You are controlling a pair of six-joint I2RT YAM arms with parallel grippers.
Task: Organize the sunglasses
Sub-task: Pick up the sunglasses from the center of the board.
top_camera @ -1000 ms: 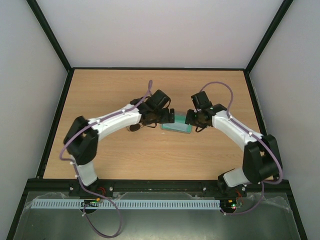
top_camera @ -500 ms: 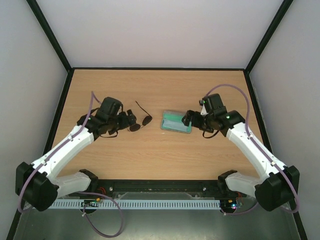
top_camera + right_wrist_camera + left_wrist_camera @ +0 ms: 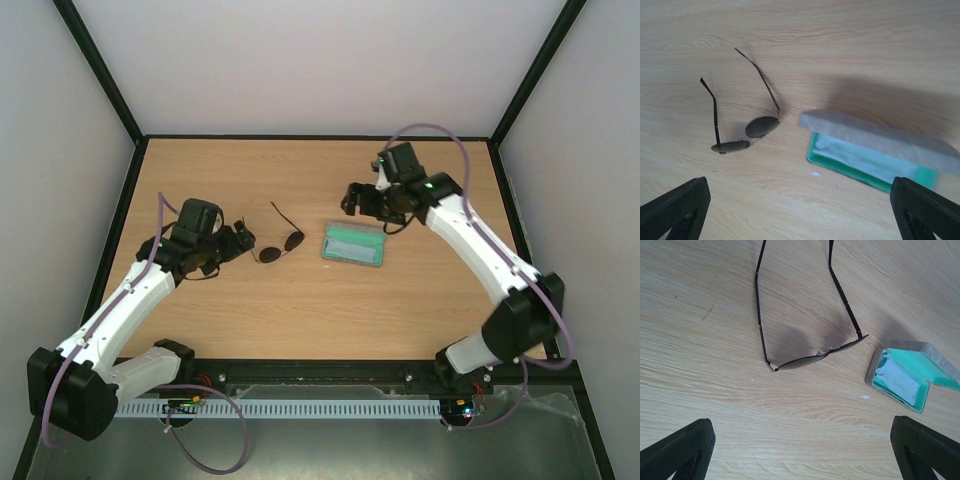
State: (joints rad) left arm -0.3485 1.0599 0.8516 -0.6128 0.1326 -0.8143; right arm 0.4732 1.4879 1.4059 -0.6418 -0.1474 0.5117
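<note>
1. We're looking down on the sunglasses [image 3: 279, 243] lying on the surface [image 3: 300, 320], just at 9 o'clock of the open case [image 3: 353, 244] and not touching it.
2. The left tool [image 3: 238, 240] sits at 9 o'clock of the sunglasses, jaws spread wide and holding nothing. The right tool [image 3: 358, 197] hangs at 12 o'clock of the case, also gaping and empty.
3. Risk one, as we judge it: both arms of the sunglasses are unfolded. Push them into the case like that and they'll likely overhang the rim, so the lid can't close.
4. Risk two: that frame is thin wire. A pinch on one arm could twist or bend it, or let it slip out between the pads.
5. Risk three: the case looks light, so a nudge from either tool may skate it away.
6. Risk four: a pale blue cloth [image 3: 865, 156] already lies in the green lining and could bunch up under the lenses.
7. The look of them: two small, dark, round lenses at the 5 o'clock end, and thin dark arms splayed toward 11 o'clock.
</note>
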